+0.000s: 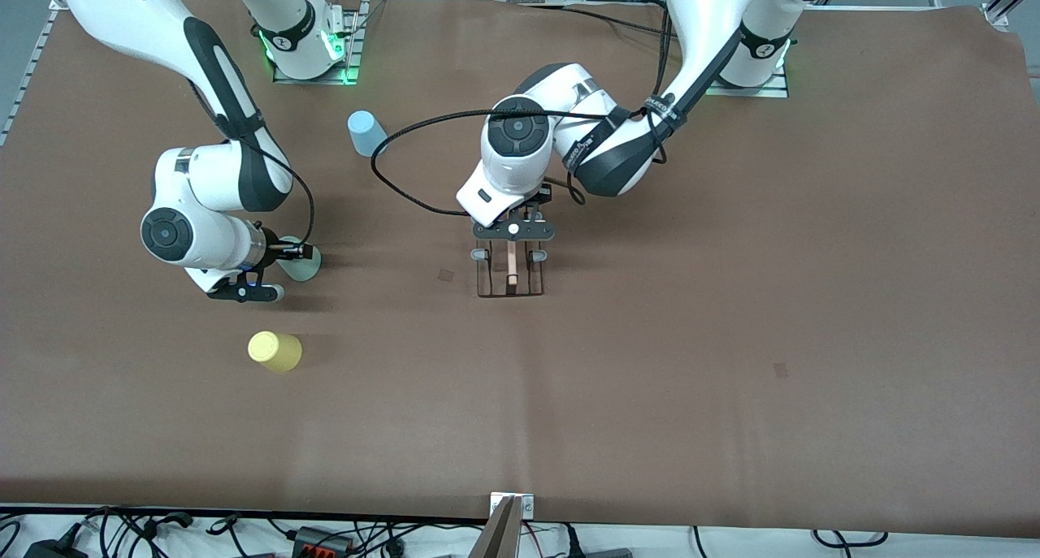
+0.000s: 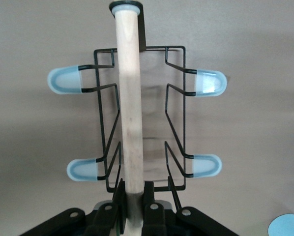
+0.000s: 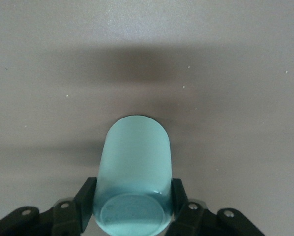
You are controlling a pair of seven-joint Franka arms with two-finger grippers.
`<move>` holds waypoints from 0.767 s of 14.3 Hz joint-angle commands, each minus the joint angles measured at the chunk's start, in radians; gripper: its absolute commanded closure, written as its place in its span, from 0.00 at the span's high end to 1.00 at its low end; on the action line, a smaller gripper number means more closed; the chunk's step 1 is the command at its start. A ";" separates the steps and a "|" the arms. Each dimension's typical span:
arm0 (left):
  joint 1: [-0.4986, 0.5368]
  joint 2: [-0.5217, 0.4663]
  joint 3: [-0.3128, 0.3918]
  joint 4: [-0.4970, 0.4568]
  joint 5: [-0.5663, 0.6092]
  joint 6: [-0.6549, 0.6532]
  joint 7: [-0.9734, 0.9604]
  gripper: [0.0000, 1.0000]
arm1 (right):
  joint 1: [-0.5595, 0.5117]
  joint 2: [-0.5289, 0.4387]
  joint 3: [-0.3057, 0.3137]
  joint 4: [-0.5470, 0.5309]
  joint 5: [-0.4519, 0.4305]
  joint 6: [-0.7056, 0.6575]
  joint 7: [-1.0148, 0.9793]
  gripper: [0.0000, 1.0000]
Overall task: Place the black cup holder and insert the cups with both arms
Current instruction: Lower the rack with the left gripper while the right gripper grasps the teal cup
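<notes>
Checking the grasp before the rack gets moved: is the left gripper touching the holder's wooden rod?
Touching. In the left wrist view, the left gripper has its fingers pressed against both sides of the wooden rod of the black cup holder.

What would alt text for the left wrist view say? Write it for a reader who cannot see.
The left hand grips the light wooden rod of the black cup holder over the brown table. Four pale blue capped prongs stick out sideways, all empty. A light blue cup shows at one corner.

You are looking at a robotics lab: two white arms [image 1: 203, 192] are standing bolted on metal plates [image 1: 313, 75] along a brown-covered table [image 1: 731, 298], cables [image 1: 325, 534] trailing along its edge.
</notes>
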 commanded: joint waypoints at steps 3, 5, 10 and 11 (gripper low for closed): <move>-0.023 0.009 0.009 0.032 -0.002 -0.001 -0.011 0.36 | 0.005 -0.027 0.010 0.149 -0.001 -0.174 -0.005 0.11; -0.019 0.000 0.009 0.035 -0.005 -0.007 -0.011 0.48 | 0.019 -0.021 0.012 0.271 -0.001 -0.306 0.001 0.11; 0.046 -0.044 0.012 0.033 0.011 -0.021 -0.004 0.92 | 0.085 -0.026 0.012 0.335 0.010 -0.368 0.012 0.11; 0.065 -0.055 0.013 0.035 0.015 -0.038 0.000 0.94 | 0.108 -0.029 0.012 0.337 0.013 -0.407 0.016 0.12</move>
